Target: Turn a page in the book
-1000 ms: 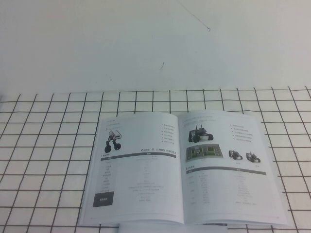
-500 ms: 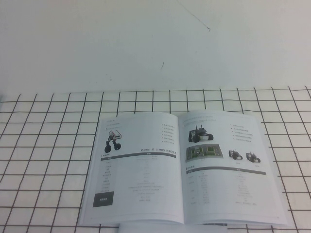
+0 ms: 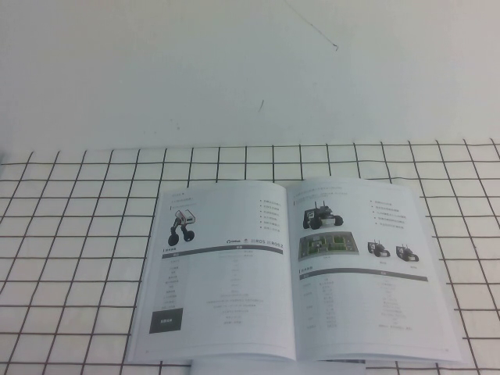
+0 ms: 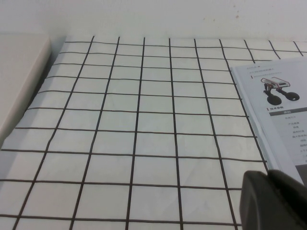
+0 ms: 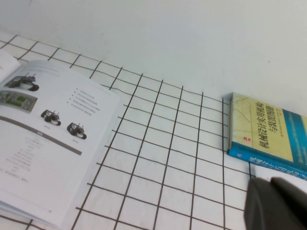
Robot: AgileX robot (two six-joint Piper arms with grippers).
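Observation:
The book [image 3: 289, 266] lies open and flat on the black-gridded white cloth [image 3: 78, 250], near the front of the table. Its right page [image 3: 367, 273] shows wheeled-robot photos, a grey bar and fine text; its left page [image 3: 215, 273] shows one robot photo and a table. Neither gripper shows in the high view. In the left wrist view my left gripper [image 4: 267, 184] is shut and empty above the cloth, beside the book's left edge [image 4: 280, 110]. In the right wrist view my right gripper [image 5: 270, 189] is shut and empty, to the right of the book [image 5: 43, 143].
A blue and yellow book [image 5: 268, 134] lies on the cloth off the booklet's right side. A beige surface [image 4: 19, 76] borders the cloth on the left. A white sheet edge [image 3: 277, 367] shows at the booklet's front edge. The white wall [image 3: 250, 70] stands behind.

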